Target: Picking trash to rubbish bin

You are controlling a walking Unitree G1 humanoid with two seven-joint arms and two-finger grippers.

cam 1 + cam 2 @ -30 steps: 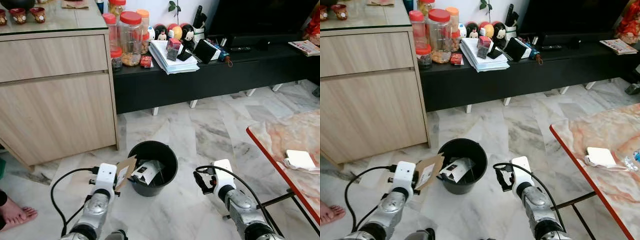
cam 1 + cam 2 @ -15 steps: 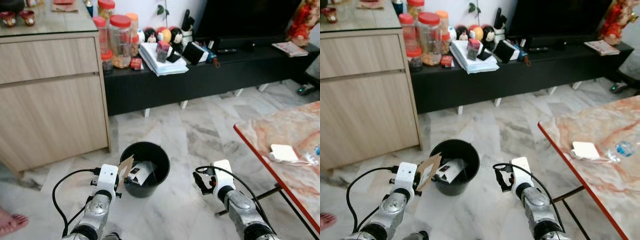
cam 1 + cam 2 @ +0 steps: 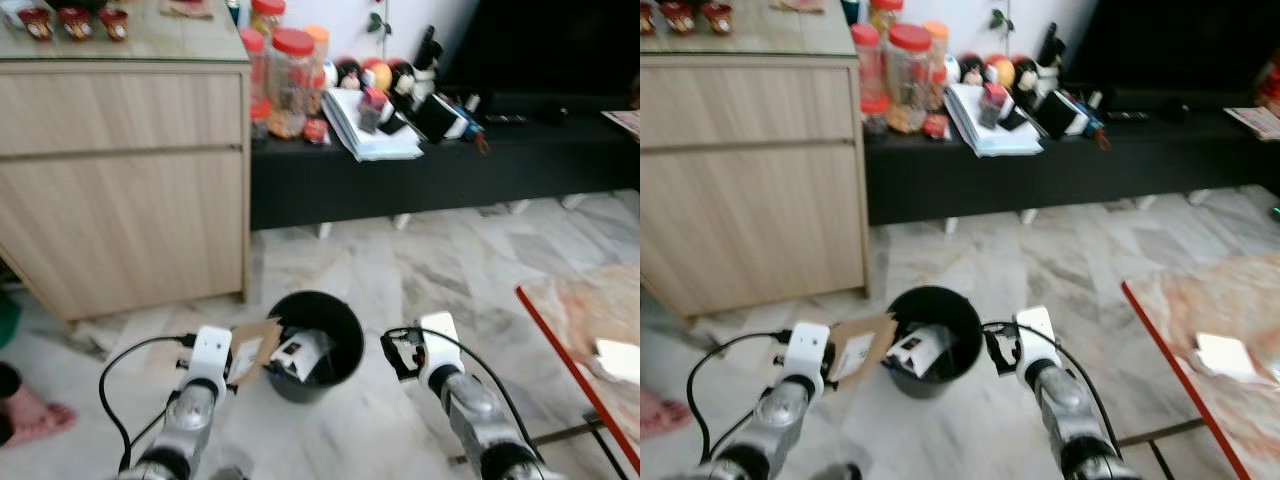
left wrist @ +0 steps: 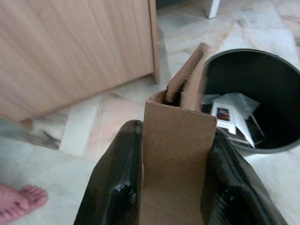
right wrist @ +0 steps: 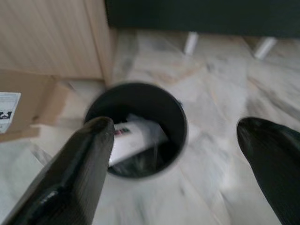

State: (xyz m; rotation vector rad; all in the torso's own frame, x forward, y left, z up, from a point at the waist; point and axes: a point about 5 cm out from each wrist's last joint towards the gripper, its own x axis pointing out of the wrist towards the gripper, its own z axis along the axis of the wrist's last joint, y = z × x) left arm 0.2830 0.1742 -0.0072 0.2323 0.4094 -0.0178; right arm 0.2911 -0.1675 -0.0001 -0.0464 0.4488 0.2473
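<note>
A black round rubbish bin [image 3: 318, 343] stands on the marble floor, with white and dark packaging [image 3: 297, 355] inside it. My left gripper [image 3: 236, 355] is shut on a flattened brown cardboard box [image 3: 253, 345], held just left of the bin's rim. The left wrist view has that cardboard box [image 4: 176, 140] clamped between both black fingers [image 4: 117, 183], beside the bin [image 4: 255, 93]. My right gripper [image 3: 397, 352] hovers at the bin's right side, open with nothing in it. In the right wrist view its fingers [image 5: 70, 178] stand wide apart around the bin [image 5: 138, 126].
A wooden cabinet [image 3: 120, 180] stands at the back left. A low black TV bench [image 3: 440, 165] holds jars, papers and small items. A red-edged marble table [image 3: 590, 340] is on the right. A person's bare foot [image 3: 30, 420] rests at the far left.
The camera has swung, shifting the whole scene rightward. Both grippers keep their places by the bin, and the left one still holds the cardboard.
</note>
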